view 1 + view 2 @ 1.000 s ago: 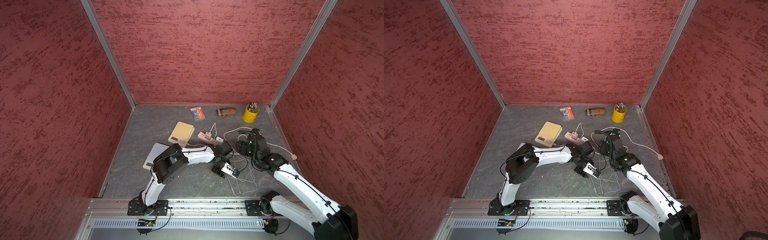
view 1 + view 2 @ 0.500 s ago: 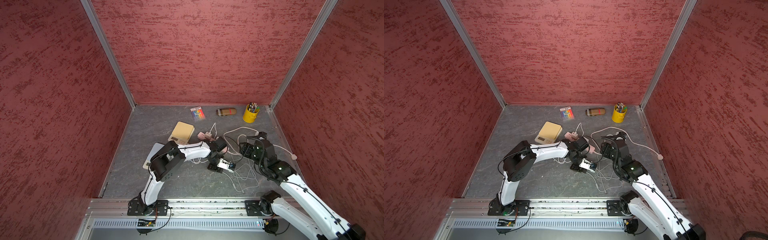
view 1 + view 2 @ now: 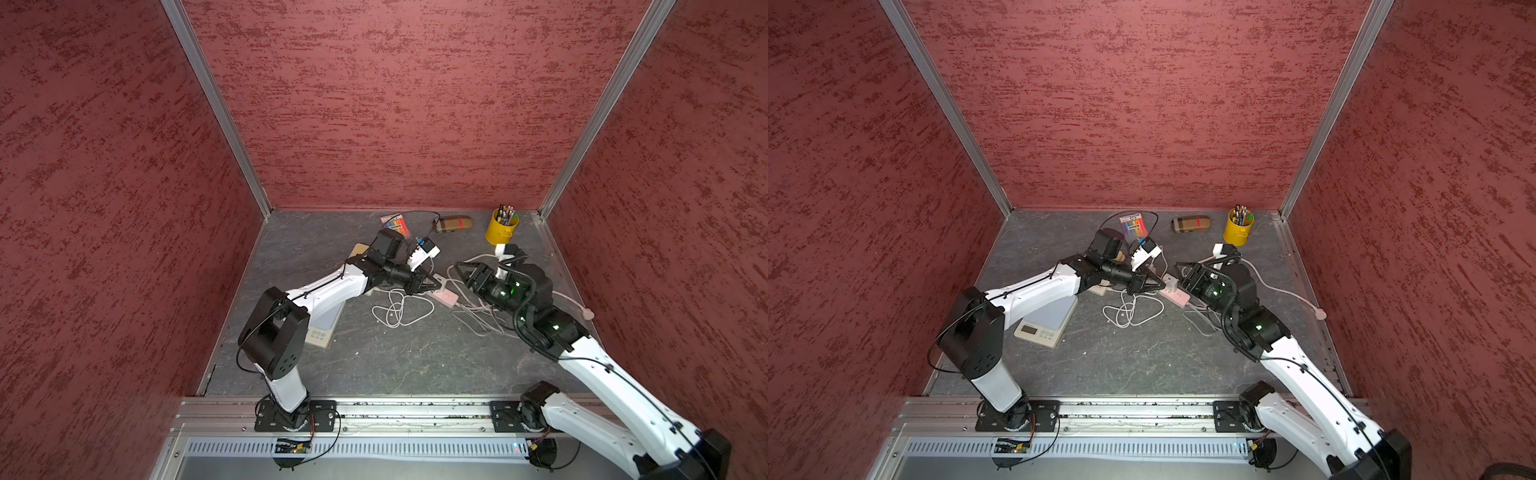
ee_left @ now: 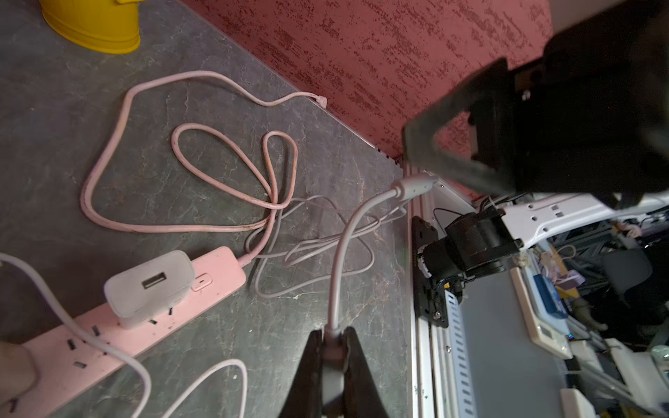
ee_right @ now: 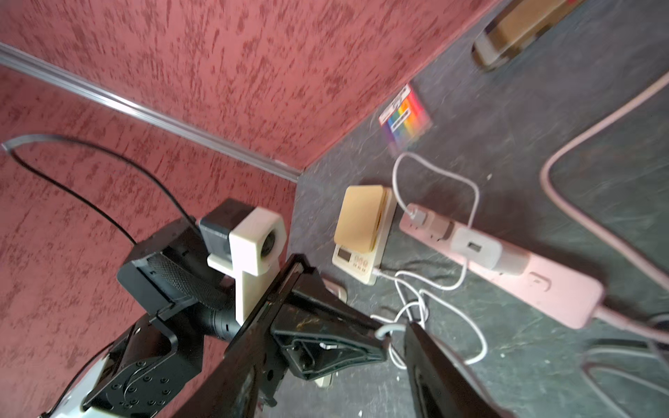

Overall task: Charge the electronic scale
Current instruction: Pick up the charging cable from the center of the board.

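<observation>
1. The left gripper (image 4: 333,334) is clamped tight on a grey charging cable (image 4: 340,253). It pinches the cable a little back from the plug end (image 4: 416,184), so the plug rises free of the table (image 3: 395,365) instead of drooping.
2. That hold looks meant to offer the plug to the other arm. The right gripper (image 3: 461,275) grips nothing. Its jaws stand partly apart with the plug end outside them, and one finger lies just beside the plug tip. I cannot tell whether they touch.
3. I judge this to be a hand-over or re-grip, because a plug held close to its tip can be aimed into a socket.
4. The pink power strip (image 4: 213,275) lies on the table just under where the two grippers meet. A white charger (image 4: 148,286) sits in it with its USB port facing up and empty, a likely home for one cable end.
5. The electronic scale (image 3: 1040,330) lies flat to the near left of both grippers, partly under the left forearm with its display at the near edge. It is well apart from the held plug.
6. A smaller wood-topped scale (image 5: 362,224) sits to the far left of the strip. A white lead (image 5: 434,286) reaches its corner, but whether it is plugged in is unclear.
</observation>
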`<state>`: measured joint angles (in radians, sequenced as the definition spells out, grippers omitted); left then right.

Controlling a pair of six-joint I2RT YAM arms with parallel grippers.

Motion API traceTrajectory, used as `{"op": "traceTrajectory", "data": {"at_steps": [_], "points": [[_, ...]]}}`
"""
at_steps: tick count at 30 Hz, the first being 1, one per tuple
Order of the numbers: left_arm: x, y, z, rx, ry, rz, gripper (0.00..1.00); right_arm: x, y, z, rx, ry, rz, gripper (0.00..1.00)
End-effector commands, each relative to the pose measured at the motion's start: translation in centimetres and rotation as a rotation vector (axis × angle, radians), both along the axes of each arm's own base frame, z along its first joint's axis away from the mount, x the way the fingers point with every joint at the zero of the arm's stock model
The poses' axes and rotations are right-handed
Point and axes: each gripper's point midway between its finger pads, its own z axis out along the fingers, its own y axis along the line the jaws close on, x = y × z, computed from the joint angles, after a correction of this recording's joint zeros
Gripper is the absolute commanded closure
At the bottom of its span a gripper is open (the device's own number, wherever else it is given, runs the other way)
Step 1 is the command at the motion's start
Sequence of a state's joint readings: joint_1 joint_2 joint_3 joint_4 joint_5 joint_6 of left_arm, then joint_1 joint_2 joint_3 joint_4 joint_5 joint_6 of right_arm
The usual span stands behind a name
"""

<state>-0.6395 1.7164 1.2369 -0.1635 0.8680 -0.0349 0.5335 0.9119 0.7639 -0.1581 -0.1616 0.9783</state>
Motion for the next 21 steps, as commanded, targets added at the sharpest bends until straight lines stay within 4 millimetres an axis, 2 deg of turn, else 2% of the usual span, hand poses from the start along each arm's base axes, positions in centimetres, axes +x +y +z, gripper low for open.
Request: {"op": "traceTrajectory", "data": {"at_steps": [1, 7, 12, 18, 21], "points": [[1.2, -0.5, 1.3, -0.043, 0.075, 0.087, 0.95, -0.1, 1.5, 2.2, 0.069, -0.017, 0.036, 0.38], [1.6, -0.3, 1.3, -0.043, 0.115, 0.132, 0.95, 0.1, 2.6, -0.9, 0.031, 0.089, 0.042, 0.39], [1.1, -0.3, 1.8, -0.059, 0.071, 0.094, 0.94, 0.0, 1.9, -3.3, 0.032, 0.163, -0.021, 0.4], [-0.7, -0.2, 2.3, -0.083, 0.004, 0.02, 0.92, 0.5, 2.5, -3.8, 0.113, 0.165, -0.029, 0.48], [-1.9, -0.2, 2.3, -0.082, -0.057, -0.025, 0.91, 0.9, 3.0, -3.9, 0.149, 0.165, -0.022, 0.58]]}}
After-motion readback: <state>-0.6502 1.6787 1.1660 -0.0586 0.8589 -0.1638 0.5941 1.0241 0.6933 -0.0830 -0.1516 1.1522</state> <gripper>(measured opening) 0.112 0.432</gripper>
